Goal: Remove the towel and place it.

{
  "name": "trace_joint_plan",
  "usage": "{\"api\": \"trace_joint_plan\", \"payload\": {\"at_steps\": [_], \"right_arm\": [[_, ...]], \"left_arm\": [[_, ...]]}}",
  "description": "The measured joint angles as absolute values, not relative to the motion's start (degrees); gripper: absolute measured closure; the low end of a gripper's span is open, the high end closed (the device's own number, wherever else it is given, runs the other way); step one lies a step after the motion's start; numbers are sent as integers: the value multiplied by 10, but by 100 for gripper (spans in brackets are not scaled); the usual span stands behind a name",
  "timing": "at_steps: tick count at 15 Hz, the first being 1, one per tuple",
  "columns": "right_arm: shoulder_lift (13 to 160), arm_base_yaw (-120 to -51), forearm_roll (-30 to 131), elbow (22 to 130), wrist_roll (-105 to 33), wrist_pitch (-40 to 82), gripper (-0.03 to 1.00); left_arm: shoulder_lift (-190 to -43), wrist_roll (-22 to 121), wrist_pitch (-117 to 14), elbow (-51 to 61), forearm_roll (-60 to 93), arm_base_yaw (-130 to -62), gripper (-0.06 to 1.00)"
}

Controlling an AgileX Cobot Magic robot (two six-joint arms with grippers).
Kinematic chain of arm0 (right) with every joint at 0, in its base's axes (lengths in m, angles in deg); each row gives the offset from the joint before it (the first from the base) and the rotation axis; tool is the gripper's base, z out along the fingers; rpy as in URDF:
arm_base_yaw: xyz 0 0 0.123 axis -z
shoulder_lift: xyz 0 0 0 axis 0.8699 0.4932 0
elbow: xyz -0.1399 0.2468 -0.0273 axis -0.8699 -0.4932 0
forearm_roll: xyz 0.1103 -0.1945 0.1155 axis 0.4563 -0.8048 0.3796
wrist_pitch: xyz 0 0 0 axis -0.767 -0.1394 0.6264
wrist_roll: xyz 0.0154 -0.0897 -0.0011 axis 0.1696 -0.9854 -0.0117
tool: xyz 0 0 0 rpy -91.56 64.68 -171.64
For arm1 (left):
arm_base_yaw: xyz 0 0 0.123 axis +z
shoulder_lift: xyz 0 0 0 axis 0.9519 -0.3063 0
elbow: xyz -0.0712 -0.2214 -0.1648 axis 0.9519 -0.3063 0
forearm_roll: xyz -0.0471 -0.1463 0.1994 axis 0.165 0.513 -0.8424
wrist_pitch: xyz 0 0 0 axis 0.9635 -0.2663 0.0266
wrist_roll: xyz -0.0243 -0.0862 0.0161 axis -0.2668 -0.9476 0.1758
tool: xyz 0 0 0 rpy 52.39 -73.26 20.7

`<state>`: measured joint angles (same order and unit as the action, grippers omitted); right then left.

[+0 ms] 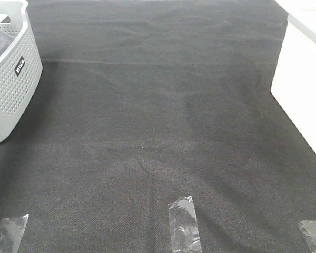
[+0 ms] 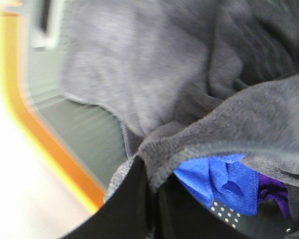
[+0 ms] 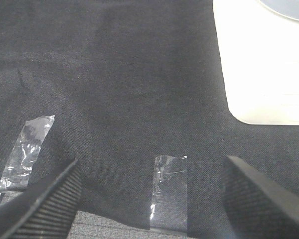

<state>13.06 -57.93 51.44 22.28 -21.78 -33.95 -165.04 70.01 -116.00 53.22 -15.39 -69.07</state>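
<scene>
We see the left claw [image 2: 150, 185] clamped on the towel [image 2: 139, 74] in the basket [image 1: 13, 89]; the right claw [image 3: 152, 168], wide, hangs well apart.

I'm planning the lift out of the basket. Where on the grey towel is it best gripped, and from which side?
Grip the towel at its raised, hemmed fold, coming from above through the open top of the basket. The towel lies bunched, that fold stands up as a thin ridge, and the walls block sideways approaches. The left gripper is shut on that fold.
</scene>
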Motion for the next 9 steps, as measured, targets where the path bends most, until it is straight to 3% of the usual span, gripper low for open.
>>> {"api": "trace_joint_plan", "payload": {"at_steps": [9], "right_arm": [[131,-579,524,223,-218,-339,21]], "left_arm": [[-1452,569,-1169,532,-193,-835,94]]}}
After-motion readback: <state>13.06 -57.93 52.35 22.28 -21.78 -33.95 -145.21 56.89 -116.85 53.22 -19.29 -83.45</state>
